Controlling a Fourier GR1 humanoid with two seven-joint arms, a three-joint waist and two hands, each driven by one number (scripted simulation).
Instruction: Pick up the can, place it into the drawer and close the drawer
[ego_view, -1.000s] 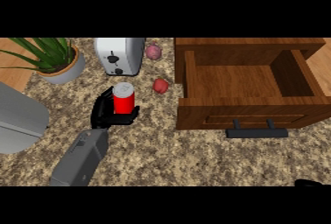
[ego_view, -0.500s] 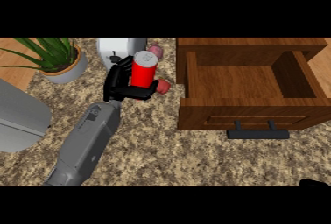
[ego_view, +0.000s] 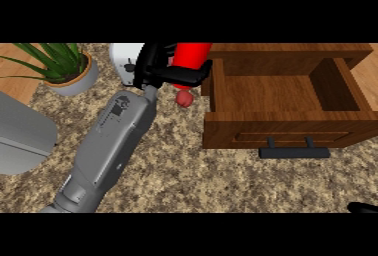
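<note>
The left hand (ego_view: 164, 70) has its black fingers curled round the red can (ego_view: 191, 55), grasping it above the speckled counter (ego_view: 192, 175), just to the left of the open wooden drawer (ego_view: 284, 92). The can tilts, its top reaching the upper edge of the view, and it is not inside the drawer. A small red thing (ego_view: 184, 99) lies on the counter just below the hand, close to the drawer's left wall. Behind the hand sits a white toaster (ego_view: 125, 57), and further left a potted plant (ego_view: 63, 65). The drawer's dark handle (ego_view: 294, 151) faces the near side. Only a black tip of the right hand (ego_view: 363, 207) shows at the lower right corner; I cannot tell how its fingers stand.
</note>
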